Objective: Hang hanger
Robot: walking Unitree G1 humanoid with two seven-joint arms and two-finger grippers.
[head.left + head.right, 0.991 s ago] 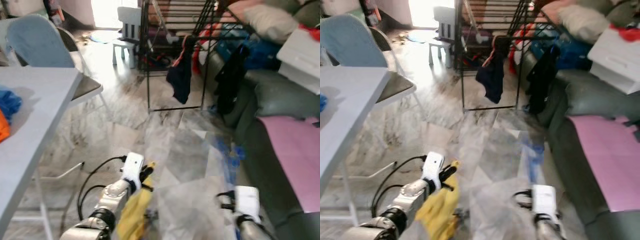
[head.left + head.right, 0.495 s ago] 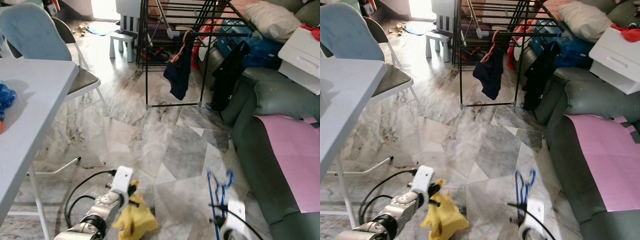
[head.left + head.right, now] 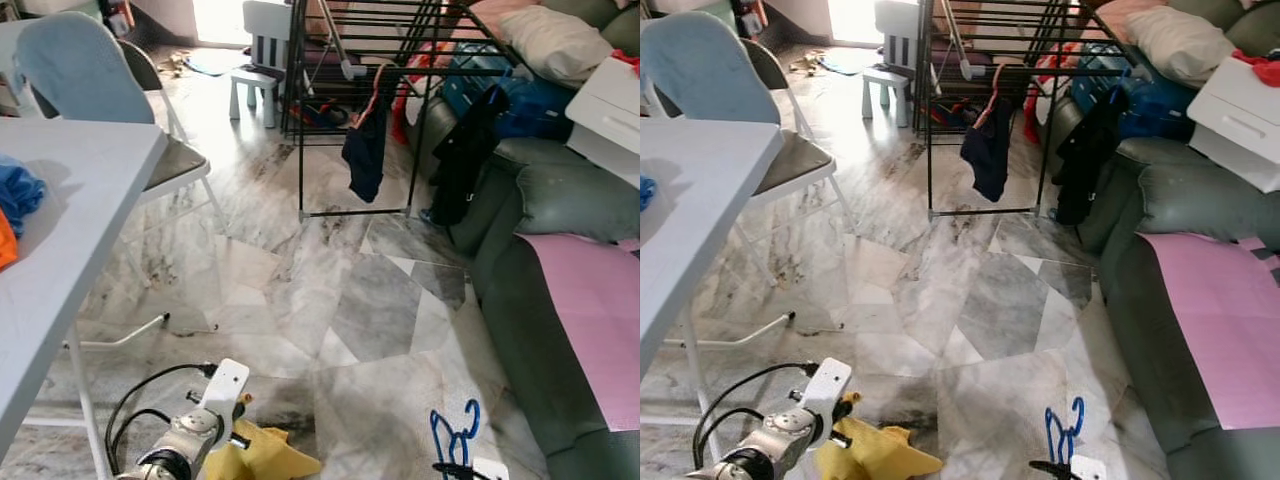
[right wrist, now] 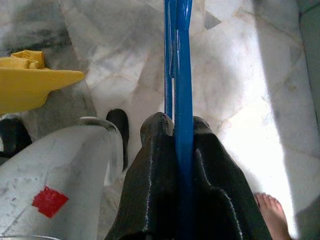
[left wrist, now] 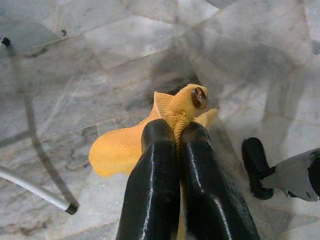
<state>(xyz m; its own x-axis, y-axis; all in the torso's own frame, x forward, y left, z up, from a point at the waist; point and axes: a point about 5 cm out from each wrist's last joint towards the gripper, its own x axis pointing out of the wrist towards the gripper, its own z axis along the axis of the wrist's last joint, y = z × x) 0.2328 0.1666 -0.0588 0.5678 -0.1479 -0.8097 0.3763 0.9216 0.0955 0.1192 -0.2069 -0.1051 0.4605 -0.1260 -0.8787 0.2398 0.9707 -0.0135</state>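
A blue plastic hanger [image 4: 178,75] runs between the fingers of my right gripper [image 4: 175,125], which is shut on it. The hanger's hook [image 3: 455,432] pokes up at the lower right of the eye views, low over the marble floor. My left gripper [image 5: 175,131] is shut on a yellow cloth [image 5: 125,147], which droops at the lower left [image 3: 265,460]. A black drying rack [image 3: 400,70] stands a few steps ahead across the floor. A dark garment [image 3: 365,150] hangs from it on a pink hanger.
A white table [image 3: 70,230] with blue and orange cloth lies to my left, a grey folding chair [image 3: 80,70] behind it. A grey sofa [image 3: 545,200] with a pink sheet [image 3: 600,300] lines the right. A person's bare foot [image 4: 270,207] stands near my right gripper.
The camera has steadied and swung a little left. Both arms sit lower in the picture, the left still holding the yellow cloth and the right still holding the blue hanger.
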